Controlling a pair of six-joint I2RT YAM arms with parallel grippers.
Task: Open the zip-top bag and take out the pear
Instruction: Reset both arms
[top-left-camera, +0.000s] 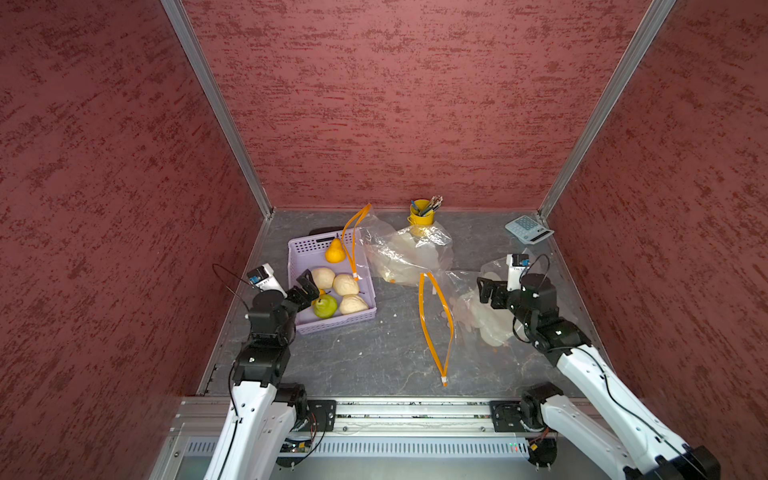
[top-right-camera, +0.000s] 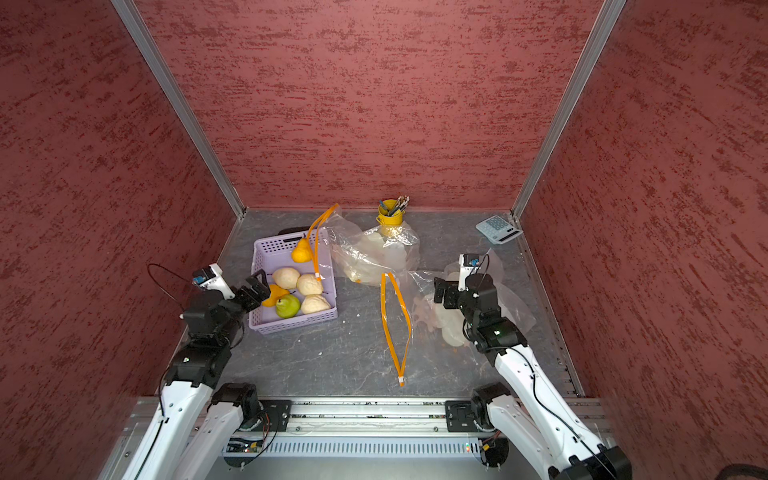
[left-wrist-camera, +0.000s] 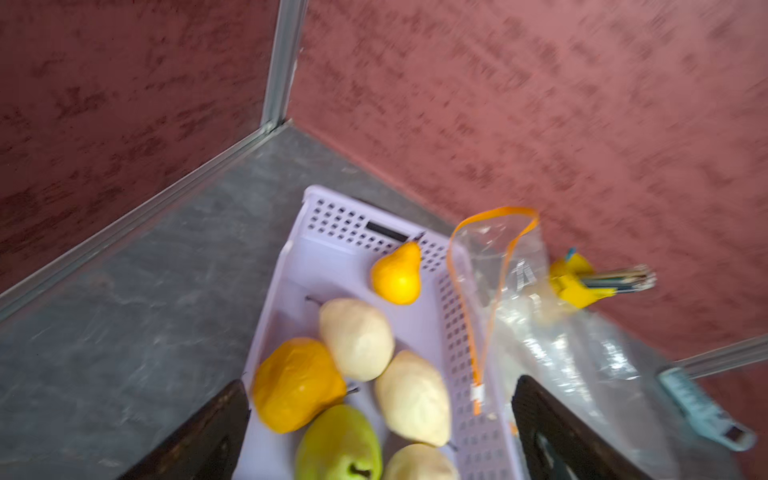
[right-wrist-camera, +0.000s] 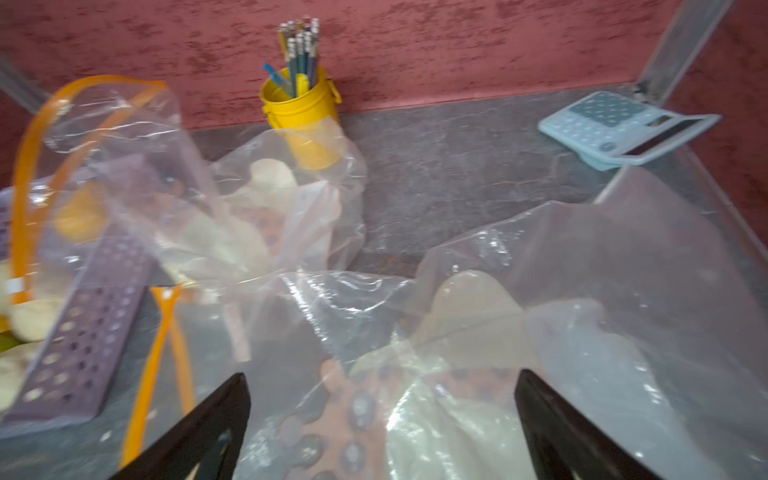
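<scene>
Mottled red walls (top-left-camera: 374, 104) (aluminium posts (top-left-camera: 217, 104) at corners) enclose a grey marbled tabletop (top-left-camera: 374, 353).

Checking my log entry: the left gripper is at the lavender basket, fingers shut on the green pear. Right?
No. The left gripper is at the lavender basket, but its fingers are open and empty; the green pear lies loose in the basket. The left wrist view shows it.

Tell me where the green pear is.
In a top view, the green pear lies at the near end of the purple basket on the left side, by the open left hand and a pale pear.
</scene>
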